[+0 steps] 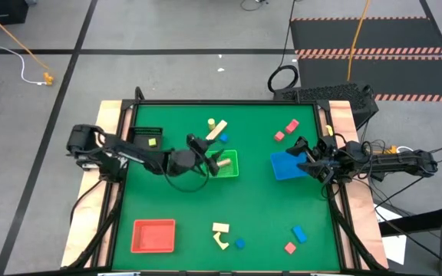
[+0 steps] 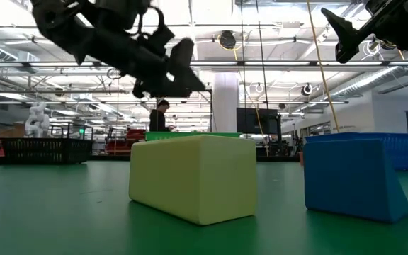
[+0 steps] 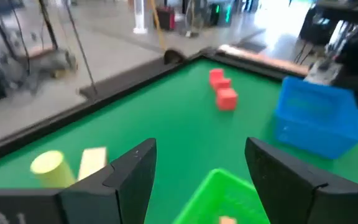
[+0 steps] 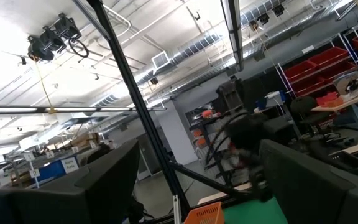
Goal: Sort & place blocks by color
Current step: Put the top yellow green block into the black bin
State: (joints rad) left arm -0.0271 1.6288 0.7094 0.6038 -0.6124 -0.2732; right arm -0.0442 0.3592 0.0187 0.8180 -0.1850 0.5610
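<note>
My left gripper (image 1: 208, 152) hangs open and empty over the near-left rim of the green tray (image 1: 229, 163); in the left wrist view (image 3: 197, 152) the tray (image 3: 225, 193) lies below the fingers. A cream block (image 1: 222, 162) lies in the tray. My right gripper (image 1: 304, 153) is open and empty above the blue tray (image 1: 286, 165); its wrist view (image 4: 199, 152) looks up into the room. Two red blocks (image 3: 222, 92) lie at the far right. A yellow cylinder (image 3: 48, 169) and a cream bar (image 3: 93, 163) lie beyond the green tray.
A red tray (image 1: 153, 235) stands near left, and a black tray (image 1: 146, 138) with a yellow-green block at the left. Cream, blue and red blocks (image 1: 221, 234) lie near the front edge. A cream block (image 2: 197, 177) and a blue block (image 2: 353, 177) fill the low view.
</note>
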